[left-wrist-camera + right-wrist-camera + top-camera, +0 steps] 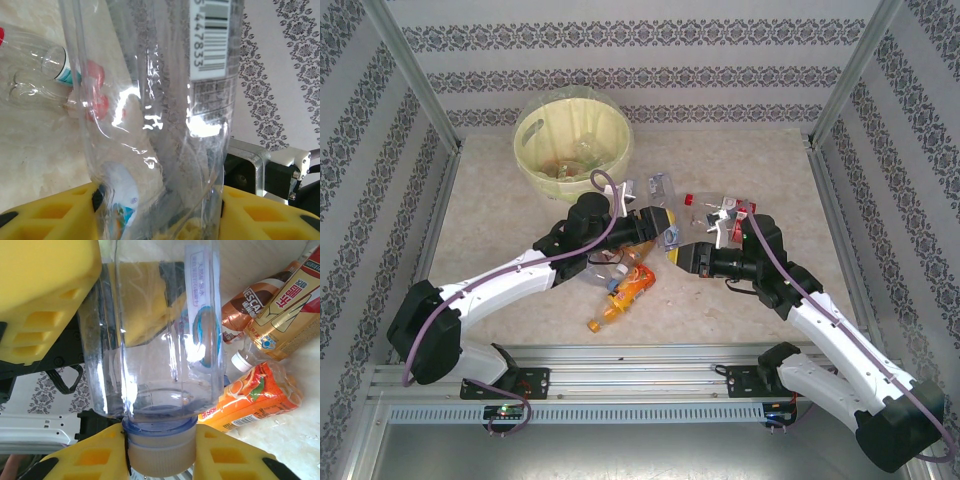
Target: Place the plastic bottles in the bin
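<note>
Right pincer point(161, 447) is opening on the capped end of the clear bottle point(160, 340), fingers either side of the white cap point(160, 460). Left pincer point(159, 212) pinches the same bottle's body, pads on both sides.

The right wrist view gives the cap grip and the left pincer's yellow finger on the bottle wall. The left wrist view gives the barcode label point(215, 35).

Right of the right pincer:
- orange-label bottle point(255, 390)
- brown-label bottle point(250, 302)
- red-and-cream bottle point(295, 290), cut off by the frame edge

Left of the left pincer a second clear bottle point(30, 75) lies on the table.

In the top view the bin point(523, 150) stands well beyond the left pincer. Clear bottles in the bin point(575, 155) sit at its bottom, blurry, count unclear.
</note>
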`<action>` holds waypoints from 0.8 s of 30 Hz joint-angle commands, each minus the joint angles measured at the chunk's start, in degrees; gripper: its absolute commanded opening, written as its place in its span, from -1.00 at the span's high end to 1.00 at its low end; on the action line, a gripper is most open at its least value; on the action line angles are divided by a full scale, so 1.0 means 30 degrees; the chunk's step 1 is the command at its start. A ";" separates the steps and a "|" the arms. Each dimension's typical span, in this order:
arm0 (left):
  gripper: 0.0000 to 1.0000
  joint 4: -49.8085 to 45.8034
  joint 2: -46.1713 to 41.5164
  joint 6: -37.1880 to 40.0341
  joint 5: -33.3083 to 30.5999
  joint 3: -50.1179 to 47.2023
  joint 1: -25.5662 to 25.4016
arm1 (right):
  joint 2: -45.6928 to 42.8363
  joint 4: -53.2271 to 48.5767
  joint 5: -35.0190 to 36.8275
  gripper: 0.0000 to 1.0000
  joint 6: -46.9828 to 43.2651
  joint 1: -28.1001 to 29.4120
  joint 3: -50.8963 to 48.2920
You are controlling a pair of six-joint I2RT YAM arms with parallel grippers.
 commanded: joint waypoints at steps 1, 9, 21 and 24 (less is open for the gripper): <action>-0.10 -0.0156 -0.0625 0.1024 0.0416 0.0328 0.0162 | -0.0248 -0.0291 0.0205 0.18 -0.0120 0.0242 0.0062; -0.09 -0.2683 -0.1741 0.2472 0.0293 0.1208 0.1036 | -0.1538 -0.2051 0.0758 -0.65 -0.0546 0.0212 0.1201; -0.09 -1.3412 -0.2040 0.9123 -0.0339 0.8961 0.3150 | -0.2500 -0.3948 0.0972 -0.96 -0.1232 0.0241 0.4751; -0.09 -1.5903 -0.1552 1.0630 -0.1118 1.1299 0.4158 | -0.2623 -0.3950 0.0968 -0.96 -0.1263 0.0278 0.5361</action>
